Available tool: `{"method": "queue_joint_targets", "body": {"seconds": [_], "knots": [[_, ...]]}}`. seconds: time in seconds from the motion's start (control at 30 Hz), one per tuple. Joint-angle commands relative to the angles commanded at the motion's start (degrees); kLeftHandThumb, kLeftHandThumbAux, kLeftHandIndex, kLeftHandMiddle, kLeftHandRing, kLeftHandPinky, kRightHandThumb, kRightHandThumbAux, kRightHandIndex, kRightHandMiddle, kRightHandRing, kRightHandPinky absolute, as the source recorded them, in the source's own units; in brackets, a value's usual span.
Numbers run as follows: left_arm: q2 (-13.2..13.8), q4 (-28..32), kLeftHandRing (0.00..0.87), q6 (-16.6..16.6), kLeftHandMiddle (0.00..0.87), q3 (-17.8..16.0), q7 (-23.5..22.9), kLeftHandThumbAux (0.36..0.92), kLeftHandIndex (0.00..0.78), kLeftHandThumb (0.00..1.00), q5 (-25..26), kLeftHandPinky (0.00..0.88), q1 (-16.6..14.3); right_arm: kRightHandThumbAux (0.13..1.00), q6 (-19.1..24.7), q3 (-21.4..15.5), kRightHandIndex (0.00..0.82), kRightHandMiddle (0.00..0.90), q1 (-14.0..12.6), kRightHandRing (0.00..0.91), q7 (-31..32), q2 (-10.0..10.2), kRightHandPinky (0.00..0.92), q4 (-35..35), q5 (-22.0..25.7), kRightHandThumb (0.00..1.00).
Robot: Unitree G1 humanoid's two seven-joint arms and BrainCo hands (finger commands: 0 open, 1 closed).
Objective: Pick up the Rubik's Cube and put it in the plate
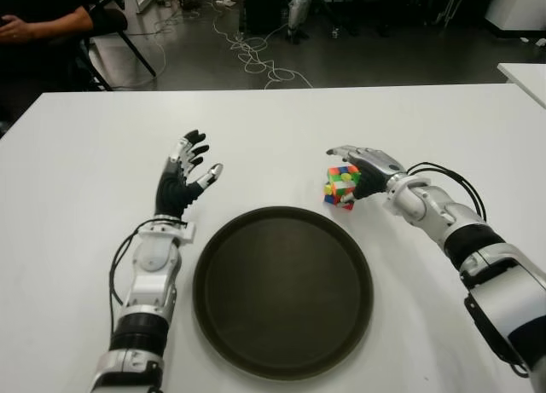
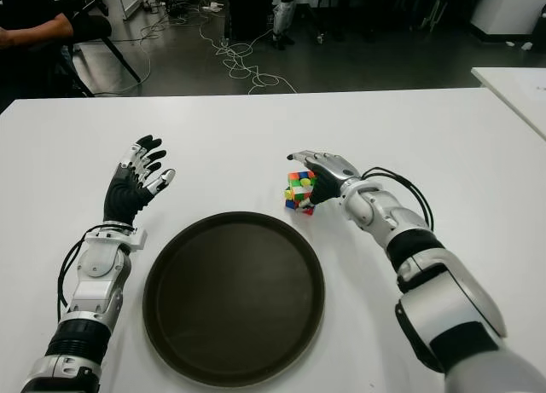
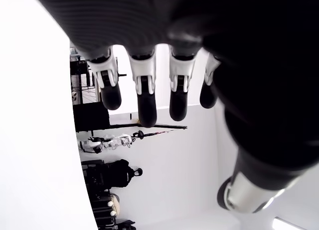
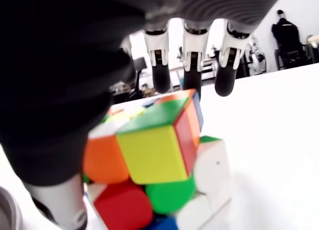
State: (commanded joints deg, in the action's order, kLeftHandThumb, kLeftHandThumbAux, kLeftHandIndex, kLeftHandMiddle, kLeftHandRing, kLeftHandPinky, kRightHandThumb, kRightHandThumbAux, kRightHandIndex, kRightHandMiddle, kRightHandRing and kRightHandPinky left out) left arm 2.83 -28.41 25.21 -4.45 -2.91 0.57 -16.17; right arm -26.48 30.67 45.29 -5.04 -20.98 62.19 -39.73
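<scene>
The Rubik's Cube (image 1: 340, 187) stands on the white table (image 1: 273, 120), just past the far right rim of the dark round plate (image 1: 281, 299). My right hand (image 1: 362, 164) is low beside the cube, at its right. Its fingers (image 4: 189, 65) stretch straight out past the cube's far side, and the thumb shows beside the cube (image 4: 154, 155); the fingers are not closed on it. The cube looks slightly tilted. My left hand (image 1: 183, 176) stands to the left of the plate with its fingers (image 3: 144, 98) spread and nothing in it.
A person's arm (image 1: 43, 22) shows beyond the table's far left corner. Cables (image 1: 256, 56) lie on the floor behind the table. The corner of another white table (image 1: 525, 73) shows at the right.
</scene>
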Motion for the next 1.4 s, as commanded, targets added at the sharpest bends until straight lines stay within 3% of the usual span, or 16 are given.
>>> {"method": "queue_joint_targets", "body": {"seconds": [0.7,1.4], "knots": [[0.11,0.36,0.140,0.04,0.158,0.27,0.24,0.751,0.080,0.051,-0.71,0.111,0.19,0.707,2.18,0.48,0.075,0.103,-3.11,0.162,6.91,-3.15,0.209,-9.95,-0.39,0.000],[-0.12,0.73,0.140,-0.72,0.155,-0.03,0.22,0.731,0.077,0.041,-0.30,0.111,0.33,0.764,3.02,-0.05,0.077,0.123,-4.29,0.172,5.58,-3.02,0.211,-9.89,-0.43,0.000]]}}
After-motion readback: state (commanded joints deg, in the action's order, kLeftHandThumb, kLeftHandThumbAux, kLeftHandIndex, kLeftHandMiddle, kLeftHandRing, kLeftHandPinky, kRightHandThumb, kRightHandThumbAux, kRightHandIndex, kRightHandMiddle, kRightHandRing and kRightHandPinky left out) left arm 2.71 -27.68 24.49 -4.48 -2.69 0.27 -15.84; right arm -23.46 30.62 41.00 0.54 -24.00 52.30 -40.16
